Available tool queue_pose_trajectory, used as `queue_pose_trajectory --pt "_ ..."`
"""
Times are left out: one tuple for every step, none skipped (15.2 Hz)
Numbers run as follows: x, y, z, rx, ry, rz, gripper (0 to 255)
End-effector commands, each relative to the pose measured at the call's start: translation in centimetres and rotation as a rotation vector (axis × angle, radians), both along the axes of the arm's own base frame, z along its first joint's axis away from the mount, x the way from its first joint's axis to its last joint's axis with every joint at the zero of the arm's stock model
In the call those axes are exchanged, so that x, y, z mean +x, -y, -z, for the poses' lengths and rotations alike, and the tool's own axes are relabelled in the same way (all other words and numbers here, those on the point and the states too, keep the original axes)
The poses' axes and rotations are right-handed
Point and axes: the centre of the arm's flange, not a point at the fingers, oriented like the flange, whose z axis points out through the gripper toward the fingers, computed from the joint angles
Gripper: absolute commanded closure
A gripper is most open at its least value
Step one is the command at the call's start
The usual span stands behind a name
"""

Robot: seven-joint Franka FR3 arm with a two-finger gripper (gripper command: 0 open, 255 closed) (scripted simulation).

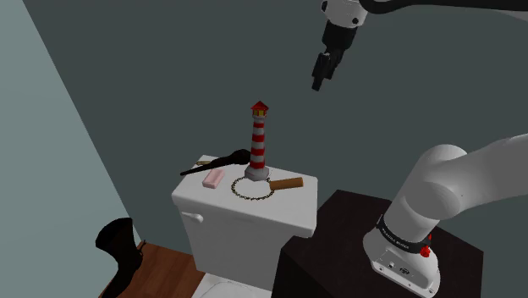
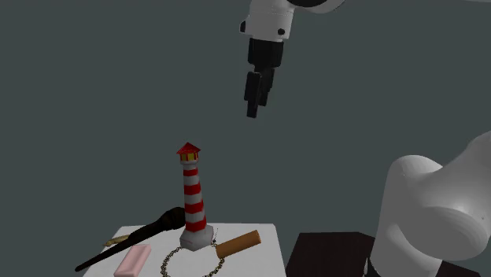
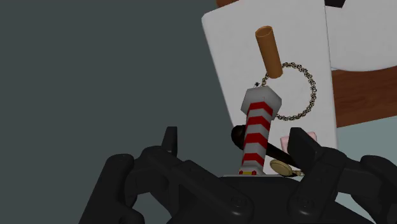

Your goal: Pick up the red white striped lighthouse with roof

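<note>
The lighthouse (image 1: 257,138) has red and white bands, a red roof and a grey base. It stands upright on the white toilet tank lid (image 1: 279,207), partly inside a chain ring (image 1: 252,191). My black gripper (image 1: 320,81) hangs in the air well above it, off to the shoulder view's right, touching nothing. From the second exterior view the gripper (image 2: 253,106) is above and right of the lighthouse (image 2: 193,197). In the wrist view the lighthouse (image 3: 257,130) lies far beyond the open gripper (image 3: 235,149), whose fingertips (image 3: 169,141) stand apart with nothing between them.
On the lid around the lighthouse lie a black brush (image 1: 217,162), a pink bar (image 1: 212,179), a brown cylinder (image 1: 286,184) and a small gold object (image 3: 283,167). A black boot (image 1: 118,245) stands on the wooden floor beside the tank. My dark stand (image 1: 347,245) adjoins the tank.
</note>
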Motion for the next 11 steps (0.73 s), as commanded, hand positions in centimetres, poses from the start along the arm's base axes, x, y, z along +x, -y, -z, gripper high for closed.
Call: queue_pose_trajectory --pt "0.0 0.0 0.0 0.000 0.000 0.000 0" --pt "1.0 -0.5 0.7 -0.003 0.001 0.001 0" --pt "2.1 -1.1 1.3 -0.006 0.002 0.002 0" --pt "3.1 -1.6 2.0 -0.009 0.003 0.003 0" --pt "4.1 -2.1 2.6 -0.012 0.003 0.004 0" --pt "5.1 -2.7 3.3 -0.015 0.004 0.004 0" --pt "6.2 -3.2 4.0 -0.018 0.005 0.005 0" --pt "7.2 -3.7 4.6 -0.021 0.006 0.006 0" --pt "8.2 -4.2 5.3 -0.024 0.007 0.007 0" --pt "9.3 -4.8 6.0 -0.027 0.008 0.008 0" --pt "10.3 -5.3 6.6 -0.030 0.009 0.009 0"
